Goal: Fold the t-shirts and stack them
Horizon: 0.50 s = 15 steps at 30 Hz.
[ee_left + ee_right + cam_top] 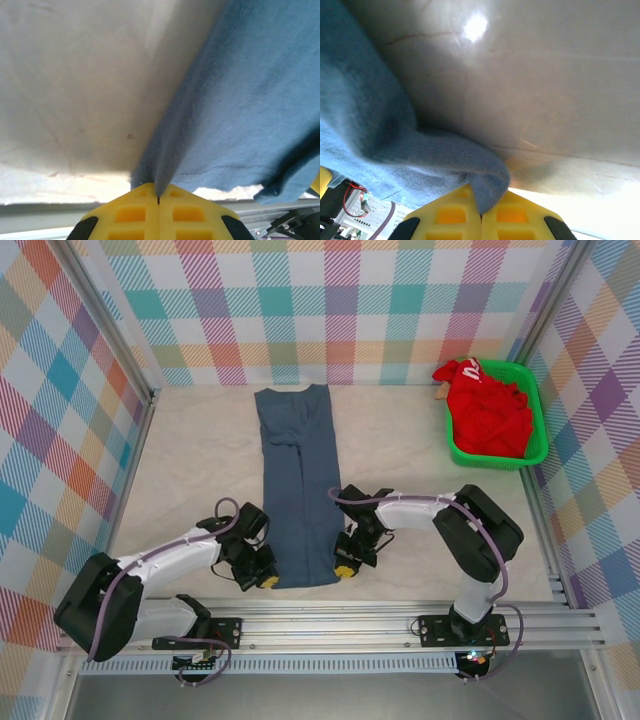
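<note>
Checked walls boxed in a pale table. From above, the slate-blue t-shirt lay mid-table as a long folded strip. The left gripper and right gripper sat at its near corners, and the red t-shirt was heaped in the green basket, well off to the strip's right.

On the left wrist view, that claw was pinched closed on the strip's hem.

On the right wrist view, the claw was likewise clamped on blue cloth, though how deep the bite went was hard to tell.

I judged both corners should be drawn level and together, low over the table, toward its near edge.
</note>
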{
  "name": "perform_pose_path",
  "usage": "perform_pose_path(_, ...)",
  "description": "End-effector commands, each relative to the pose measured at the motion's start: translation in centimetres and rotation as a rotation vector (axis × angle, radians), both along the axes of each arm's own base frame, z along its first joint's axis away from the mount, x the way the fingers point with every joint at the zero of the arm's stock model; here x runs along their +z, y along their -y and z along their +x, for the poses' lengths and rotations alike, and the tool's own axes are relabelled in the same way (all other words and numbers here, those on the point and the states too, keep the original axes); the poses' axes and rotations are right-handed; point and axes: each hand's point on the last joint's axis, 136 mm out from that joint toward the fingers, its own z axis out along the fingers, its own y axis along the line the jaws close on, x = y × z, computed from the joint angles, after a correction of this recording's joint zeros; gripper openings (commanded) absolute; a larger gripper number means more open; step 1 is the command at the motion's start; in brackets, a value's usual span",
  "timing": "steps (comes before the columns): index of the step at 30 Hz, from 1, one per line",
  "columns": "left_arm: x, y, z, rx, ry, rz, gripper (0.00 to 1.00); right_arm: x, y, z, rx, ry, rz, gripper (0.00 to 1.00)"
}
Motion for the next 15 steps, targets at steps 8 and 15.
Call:
perform_pose_path(8, 1.6, -1.1, -5.2, -0.103, -0.108, -0.041, 0.0, 2.4, 1.3, -4.6, 0.093, -0.126, -0.012, 0.0)
perform_pose_path(15, 2.5, -0.6, -4.0, -0.081, -0.068, -0.048, 0.0, 4.6, 0.3, -4.1, 0.12, -0.122, 0.028, 0.0)
